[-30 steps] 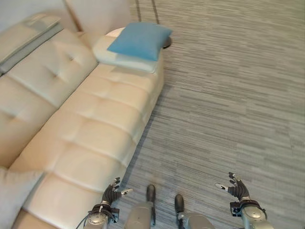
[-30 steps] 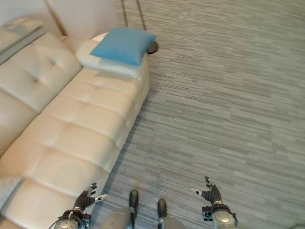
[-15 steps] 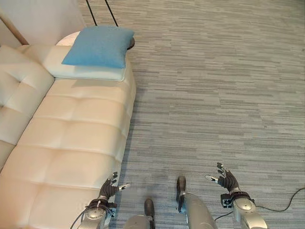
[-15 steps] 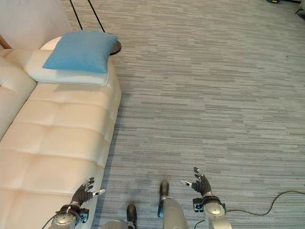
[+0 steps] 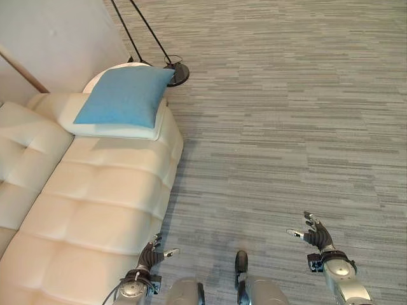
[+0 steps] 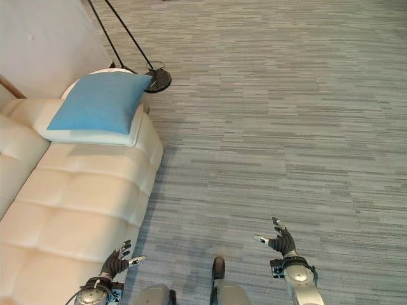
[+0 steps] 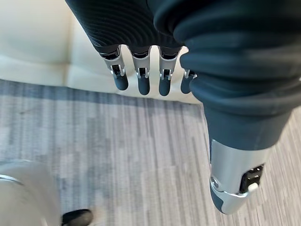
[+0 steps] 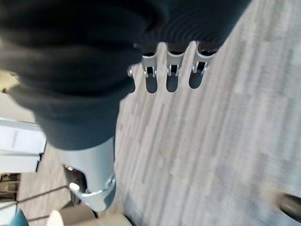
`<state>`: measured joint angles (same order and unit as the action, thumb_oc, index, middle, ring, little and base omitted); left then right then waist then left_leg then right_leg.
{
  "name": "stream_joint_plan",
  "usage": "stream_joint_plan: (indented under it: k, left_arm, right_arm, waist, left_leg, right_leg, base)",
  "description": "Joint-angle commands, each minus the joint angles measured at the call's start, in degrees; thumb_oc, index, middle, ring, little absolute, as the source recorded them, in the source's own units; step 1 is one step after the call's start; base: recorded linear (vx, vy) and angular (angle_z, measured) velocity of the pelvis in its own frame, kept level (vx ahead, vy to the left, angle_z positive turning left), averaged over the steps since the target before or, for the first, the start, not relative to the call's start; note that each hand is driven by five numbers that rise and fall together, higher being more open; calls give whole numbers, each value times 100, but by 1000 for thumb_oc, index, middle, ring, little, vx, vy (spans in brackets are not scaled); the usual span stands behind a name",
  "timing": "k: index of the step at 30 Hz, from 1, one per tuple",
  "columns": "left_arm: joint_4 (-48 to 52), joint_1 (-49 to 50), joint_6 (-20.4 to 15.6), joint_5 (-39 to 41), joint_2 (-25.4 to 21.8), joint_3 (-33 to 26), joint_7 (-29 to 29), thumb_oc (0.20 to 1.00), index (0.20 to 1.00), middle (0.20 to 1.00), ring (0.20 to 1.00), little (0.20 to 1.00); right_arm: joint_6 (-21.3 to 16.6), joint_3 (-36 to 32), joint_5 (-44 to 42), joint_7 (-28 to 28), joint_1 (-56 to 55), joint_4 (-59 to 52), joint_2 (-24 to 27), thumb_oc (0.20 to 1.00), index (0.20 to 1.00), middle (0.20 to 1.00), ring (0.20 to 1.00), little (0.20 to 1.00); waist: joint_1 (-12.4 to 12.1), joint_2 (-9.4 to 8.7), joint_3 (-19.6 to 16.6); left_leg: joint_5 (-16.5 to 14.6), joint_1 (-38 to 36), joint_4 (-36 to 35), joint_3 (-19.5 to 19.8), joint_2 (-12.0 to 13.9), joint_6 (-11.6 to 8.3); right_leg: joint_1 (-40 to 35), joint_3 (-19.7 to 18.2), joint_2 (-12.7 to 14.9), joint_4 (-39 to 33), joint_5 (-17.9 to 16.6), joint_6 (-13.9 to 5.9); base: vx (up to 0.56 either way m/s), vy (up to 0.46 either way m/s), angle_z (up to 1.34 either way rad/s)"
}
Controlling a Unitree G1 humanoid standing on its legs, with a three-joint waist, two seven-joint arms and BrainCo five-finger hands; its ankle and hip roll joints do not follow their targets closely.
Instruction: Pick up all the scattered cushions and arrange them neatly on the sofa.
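A blue cushion (image 5: 124, 96) lies on top of a white cushion (image 5: 137, 130) at the far end of the cream sofa (image 5: 95, 216). My left hand (image 5: 150, 257) hangs low beside the sofa's front edge, fingers straight and empty; in its wrist view the fingers (image 7: 142, 82) point at the sofa's base. My right hand (image 5: 316, 236) is out over the carpet to the right, open and holding nothing, its fingers (image 8: 171, 77) relaxed above bare floor.
A floor lamp's round dark base (image 5: 177, 74) and thin poles stand just past the sofa's end, near a white wall (image 5: 51, 38). Grey striped carpet (image 5: 286, 127) spreads to the right.
The camera has shifted, so the cushions and sofa sit lower in view and the lamp base shows. Both hands stay open and low.
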<state>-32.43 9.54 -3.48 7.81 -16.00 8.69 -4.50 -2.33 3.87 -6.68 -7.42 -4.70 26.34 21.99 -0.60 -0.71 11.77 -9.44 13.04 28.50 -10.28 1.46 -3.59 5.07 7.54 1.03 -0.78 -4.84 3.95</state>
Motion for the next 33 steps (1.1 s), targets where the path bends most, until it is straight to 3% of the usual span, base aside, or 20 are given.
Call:
stream_joint_plan:
  k: [1, 2, 3, 6, 10, 12, 14, 15, 16, 17, 18, 20, 21, 22, 23, 25, 27, 29, 31, 33]
  left_arm:
    - [115, -10, -184, -92, -209, -231, -139, 1000, 1000, 1000, 1000, 1000]
    - [115, -10, -184, -92, -209, -231, -139, 1000, 1000, 1000, 1000, 1000]
    - [81, 1, -158, -92, -186, -257, -160, 1000, 1000, 1000, 1000, 1000]
    - [44, 75, -105, -142, -194, -355, -186, 1000, 1000, 1000, 1000, 1000]
    - [30, 215, -61, -108, -195, -476, -174, 1000, 1000, 1000, 1000, 1000]
    - [-68, 283, -9, -188, -250, -472, -84, 1000, 1000, 1000, 1000, 1000]
    - [-141, 219, 1, -302, -331, -411, -66, 1000, 1000, 1000, 1000, 1000]
    - [-143, 217, 0, -302, -332, -411, -66, 1000, 1000, 1000, 1000, 1000]
    - [-75, 159, -14, -341, -449, -378, -113, 1000, 1000, 1000, 1000, 1000]
    - [-47, 156, -14, -288, -472, -386, -138, 1000, 1000, 1000, 1000, 1000]
    - [-25, 144, -21, -222, -466, -422, -154, 1000, 1000, 1000, 1000, 1000]
    - [7, 173, -57, -196, -433, -435, -183, 1000, 1000, 1000, 1000, 1000]
    - [7, 174, -57, -197, -430, -436, -183, 1000, 1000, 1000, 1000, 1000]
    - [51, 193, -90, -165, -398, -440, -185, 1000, 1000, 1000, 1000, 1000]
    - [39, 184, -94, -179, -378, -422, -178, 1000, 1000, 1000, 1000, 1000]
    - [-37, 184, -98, -259, -318, -434, -166, 1000, 1000, 1000, 1000, 1000]
    - [-95, 156, -95, -411, -291, -450, -191, 1000, 1000, 1000, 1000, 1000]
    - [-128, 143, -111, -480, -279, -438, -199, 1000, 1000, 1000, 1000, 1000]
    - [-137, 163, -163, -486, -256, -331, -125, 1000, 1000, 1000, 1000, 1000]
    - [-281, 108, -156, -435, -182, -250, -118, 1000, 1000, 1000, 1000, 1000]
  right_arm:
    - [-216, -68, 36, -155, -125, -316, 184, 1000, 1000, 1000, 1000, 1000]
    - [-216, -68, 36, -155, -125, -316, 184, 1000, 1000, 1000, 1000, 1000]
    - [-192, -89, 44, -197, -178, -257, 149, 1000, 1000, 1000, 1000, 1000]
    - [-149, -120, 105, -192, -310, -275, 84, 1000, 1000, 1000, 1000, 1000]
    - [-108, -69, 149, -56, -380, -326, -10, 1000, 1000, 1000, 1000, 1000]
    - [-116, -34, 205, 61, -468, -384, -94, 1000, 1000, 1000, 1000, 1000]
    - [-95, 21, 275, 140, -444, -387, -138, 1000, 1000, 1000, 1000, 1000]
    - [-95, 21, 275, 140, -443, -386, -140, 1000, 1000, 1000, 1000, 1000]
    - [-138, 131, 317, 165, -361, -497, -191, 1000, 1000, 1000, 1000, 1000]
    - [-151, 191, 346, 158, -328, -499, -214, 1000, 1000, 1000, 1000, 1000]
    - [-150, 245, 385, 161, -296, -475, -248, 1000, 1000, 1000, 1000, 1000]
    - [-154, 289, 405, 180, -289, -497, -224, 1000, 1000, 1000, 1000, 1000]
    - [-154, 291, 405, 180, -289, -497, -221, 1000, 1000, 1000, 1000, 1000]
    - [-151, 293, 387, 198, -273, -528, -154, 1000, 1000, 1000, 1000, 1000]
    - [-137, 296, 366, 197, -249, -523, -133, 1000, 1000, 1000, 1000, 1000]
    - [-120, 284, 354, 196, -270, -518, -96, 1000, 1000, 1000, 1000, 1000]
    - [-104, 217, 383, 193, -360, -555, -53, 1000, 1000, 1000, 1000, 1000]
    - [-106, 200, 411, 182, -420, -550, -16, 1000, 1000, 1000, 1000, 1000]
    - [-125, 116, 356, 240, -554, -564, -6, 1000, 1000, 1000, 1000, 1000]
    - [-154, 62, 288, 231, -480, -354, -20, 1000, 1000, 1000, 1000, 1000]
  waist:
    - [-248, 124, 75]
    - [-247, 123, 77]
    - [-314, 138, 11]
    - [-433, 109, -46]
    - [-617, -24, -221]
    - [-692, -203, -344]
    - [-678, -366, -330]
    - [-688, -373, -332]
    - [-629, -349, -209]
    - [-602, -338, -186]
    - [-568, -218, -151]
    - [-423, -48, -86]
    - [-412, -55, -79]
    - [-263, 29, 7]
    - [-193, 39, 46]
    - [-22, -2, 101]
    - [132, -3, 142]
    - [179, -3, 140]
    - [193, -15, 76]
    - [198, 47, 21]
  left_leg:
    - [1056, 330, -1643, -14, 1, 148]
    - [1058, 327, -1647, -13, -1, 148]
    - [1277, 552, -2383, -158, 89, 16]
    - [1646, 753, -3116, -423, 148, 57]
    - [1791, 959, -2805, -331, 189, 54]
    - [1978, 1096, -2205, -370, 143, 204]
    - [1675, 938, -1927, -371, -44, 400]
    - [1669, 941, -1923, -383, -45, 403]
    - [1302, 603, -1868, -377, -90, 635]
    - [1038, 345, -1896, -313, -169, 683]
    - [1001, 41, -2029, -291, -123, 777]
    - [814, -468, -2198, -40, -217, 839]
    - [808, -475, -2196, -35, -230, 841]
    - [661, -886, -2315, 258, -369, 834]
    - [573, -1083, -2378, 391, -447, 808]
    - [358, -1524, -2535, 785, -670, 755]
    - [175, -1890, -2616, 1225, -786, 704]
    - [110, -2036, -2587, 1458, -834, 666]
    - [44, -2052, -2301, 1664, -911, 562]
    - [292, -1880, -1759, 1662, -772, 291]
  right_leg:
    - [-658, 110, 258, 10, 745, -818]
    - [-660, 110, 259, 10, 745, -818]
    - [-1036, 148, 180, -34, 1007, -828]
    - [-1451, 79, 122, 15, 1257, -835]
    - [-1983, -158, 144, 202, 1652, -861]
    - [-1971, -143, 342, 759, 1251, -1026]
    - [-1560, -188, 662, 1858, 231, -1304]
    - [-1547, -201, 670, 1872, 238, -1308]
    - [-989, -113, 955, 3073, -665, -1362]
    - [-764, -47, 1133, 3445, -688, -1402]
    - [-369, 51, 1152, 3705, -629, -1263]
    - [278, 95, 923, 3578, -54, -1083]
    - [275, 100, 937, 3597, -35, -1084]
    - [762, 44, 617, 2999, 313, -1011]
    - [877, 17, 518, 2546, 378, -1015]
    - [1115, -413, 102, 1305, 278, -1115]
    - [1343, -898, -156, 690, 38, -1274]
    - [1430, -968, -165, 646, -33, -1322]
    - [1135, -988, -3, 560, -133, -1189]
    - [917, -777, 93, 637, -146, -1081]
  base:
    - [454, 48, 4]
    - [565, 21, -3]
    - [573, 37, -4]
    - [637, 109, 35]
    - [668, 156, -8]
    - [650, 229, -11]
    - [435, 236, -8]
    - [420, 317, -13]
    - [496, 316, -32]
    - [630, 400, -5]
    - [517, 242, 11]
    - [451, 169, 26]
    - [588, 114, 39]
    - [569, 57, 68]
    - [733, 54, 100]
    - [577, -26, 92]
    - [509, -36, 95]
    - [438, -84, 120]
    - [410, -115, 173]
    - [305, -199, 136]
